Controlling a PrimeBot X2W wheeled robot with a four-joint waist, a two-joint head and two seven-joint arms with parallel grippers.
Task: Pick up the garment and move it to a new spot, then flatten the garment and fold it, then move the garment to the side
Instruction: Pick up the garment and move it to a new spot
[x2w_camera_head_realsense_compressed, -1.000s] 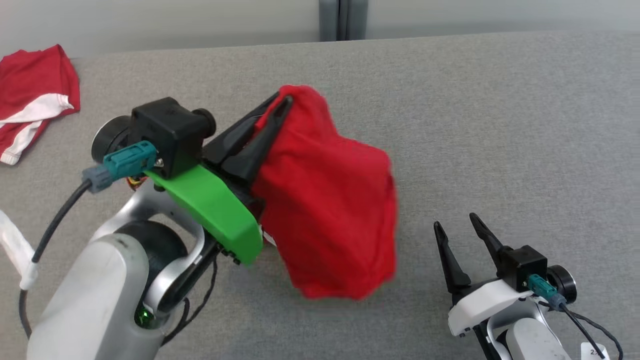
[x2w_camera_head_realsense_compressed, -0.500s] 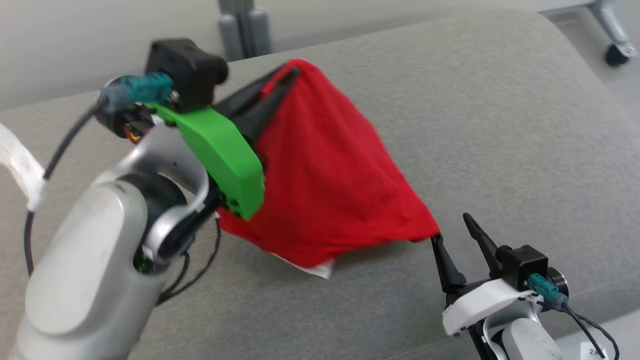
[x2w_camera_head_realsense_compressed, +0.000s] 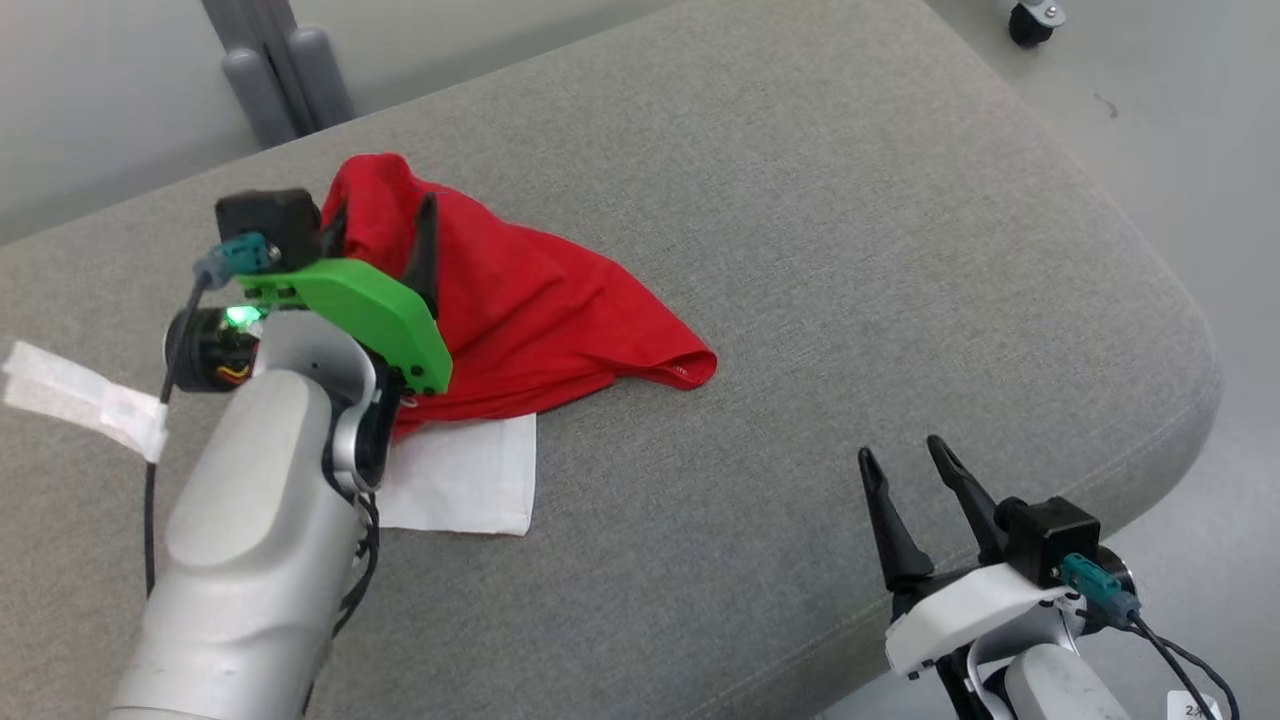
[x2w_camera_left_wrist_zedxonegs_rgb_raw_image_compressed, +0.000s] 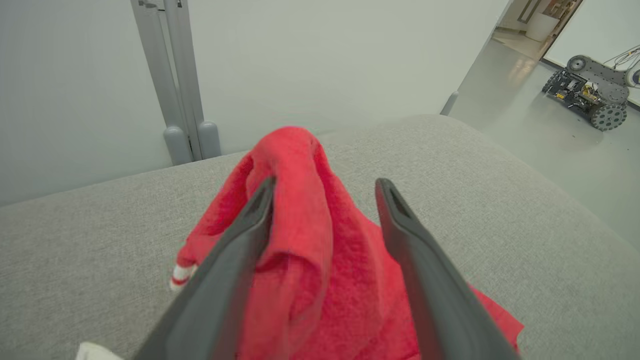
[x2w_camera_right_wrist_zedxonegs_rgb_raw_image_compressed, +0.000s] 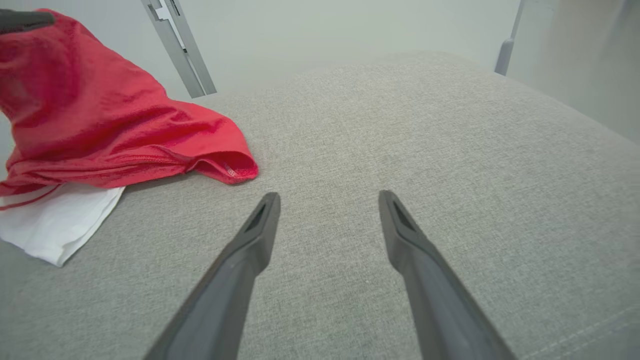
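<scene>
Grey fabric tabletop (x2w_camera_head_realsense_compressed: 800, 250) with rounded corners, a pale wall and 2 grey posts (x2w_camera_head_realsense_compressed: 280, 80) behind it, bare floor (x2w_camera_head_realsense_compressed: 1150, 200) off the right side. So here's where we're at: the garment (x2w_camera_head_realsense_compressed: 540, 300) is a red heap on the left half of the tabletop. A white panel (x2w_camera_head_realsense_compressed: 460, 475) lies flat, poking out from under its near edge. We reckon that's part of the same piece, but can't say for sure.

One end of the heap is peaked up, and the left end effector (x2w_camera_head_realsense_compressed: 382, 210) sits right at that peak with its 2 fingers (x2w_camera_left_wrist_zedxonegs_rgb_raw_image_compressed: 240, 240) apart. In the left wrist view the cloth bunches between them and drapes over one finger, so it's touching, but nothing is pinching it. The right end effector (x2w_camera_head_realsense_compressed: 900, 450) hangs near the front-right edge, also spread wide with nothing between, well apart from the garment.

Handling-wise we'd call it a light, thin, totally floppy knit. It has no stiffness, so it'll sag and fold on itself from whatever point we lift. It probably drags on the fabric cover rather than sliding. It's not fragile, though a fingertip could snag in a fold.

For flattening we'd go for edges, not the middle of the heap. The rolled hem (x2w_camera_head_realsense_compressed: 690, 370) sticking out toward the right looks like the easiest pinch for the right side. For the left, we'd take the white panel's free corner or the peaked end. 2 corners pulled apart should spread it.
</scene>
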